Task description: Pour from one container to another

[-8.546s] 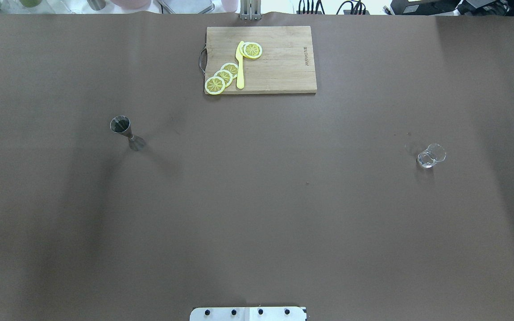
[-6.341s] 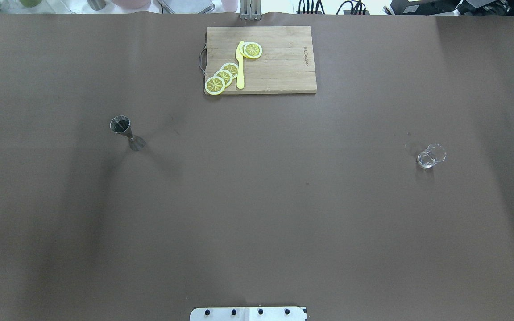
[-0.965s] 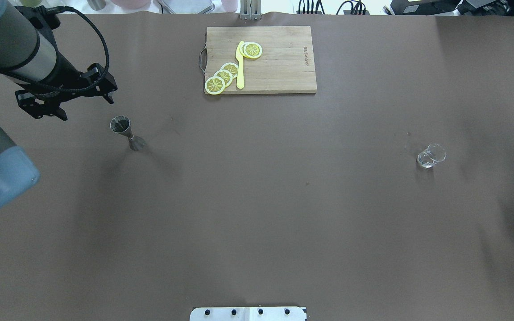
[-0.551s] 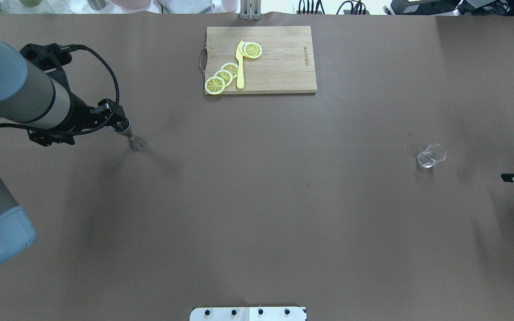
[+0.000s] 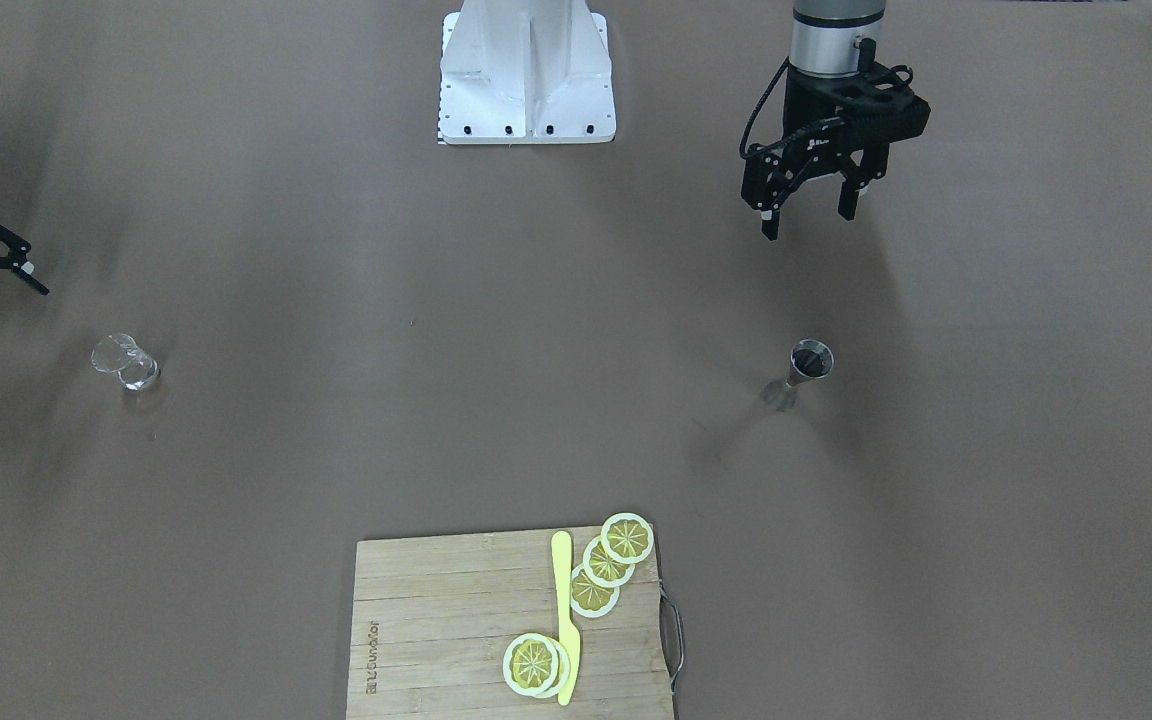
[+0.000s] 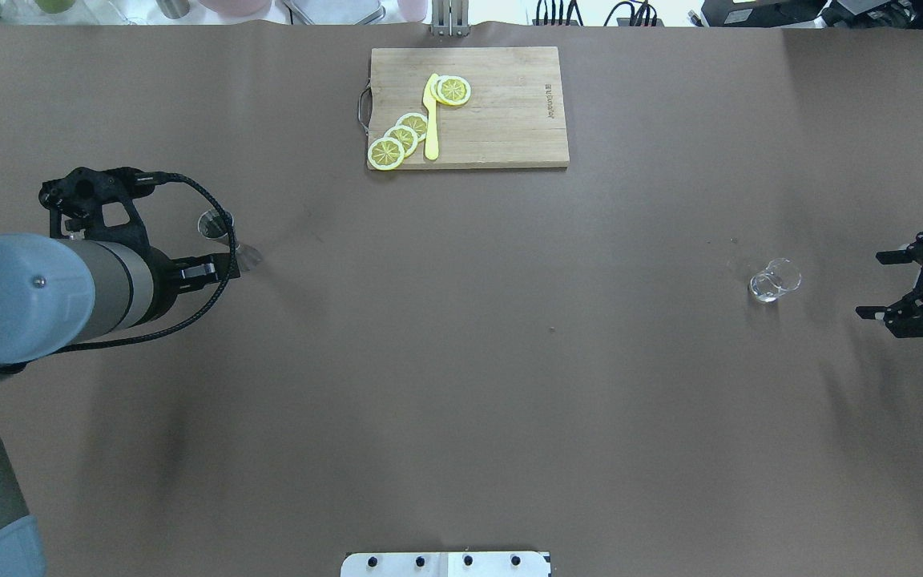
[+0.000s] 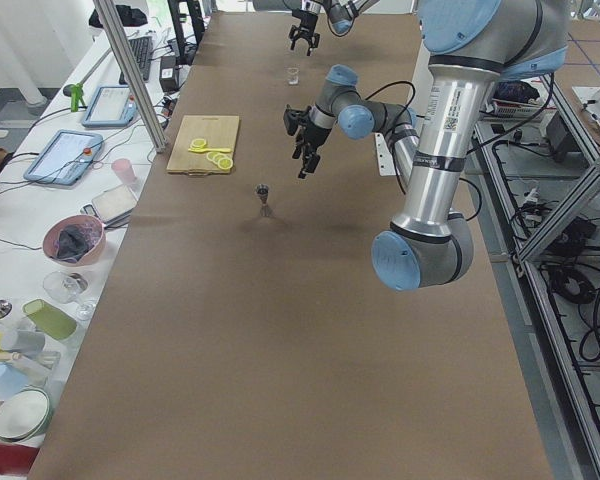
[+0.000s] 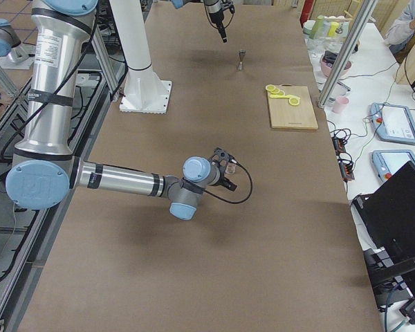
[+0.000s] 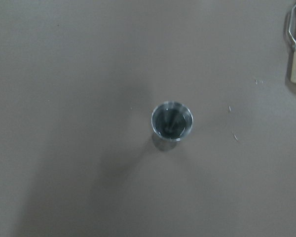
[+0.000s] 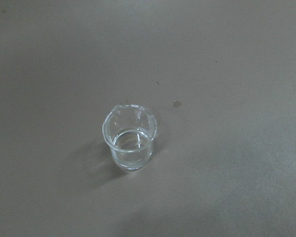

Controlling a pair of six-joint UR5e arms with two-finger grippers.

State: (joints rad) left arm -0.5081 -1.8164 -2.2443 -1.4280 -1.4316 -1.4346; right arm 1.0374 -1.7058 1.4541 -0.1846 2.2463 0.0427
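Both claws are standing spread and gripping nothing. I am watching the left claw (image 5: 808,215) hanging raised over the worktop (image 6: 461,361), its two fingers pointing down with a wide gap between them and touching nothing. Its wrist camera is looking straight down into the jigger (image 9: 172,121), so the open mouth is showing as a dark ring near the middle of that view. The jigger is standing upright on one cone, the other cone opening upward, on the robot's left half of the worktop and clear of the claw's fingers. Its inside is reading dark, and I cannot tell whether anything is in it. From behind the robot, the left arm's cable is crossing in front of the jigger's rim.

The right claw (image 6: 870,284) is hovering near the robot's right edge of the worktop, fingers splayed toward the glass (image 6: 774,280), near it but apart from it. The glass is standing upright on its thick base on the right half, well apart from the jigger, and the right wrist camera is catching it from above and a little to one side.

Farther out, a wooden board (image 6: 501,112) is lying at the far middle of the worktop, carrying lemon slices (image 6: 401,138) and a yellow knife (image 6: 430,120) lying among them.
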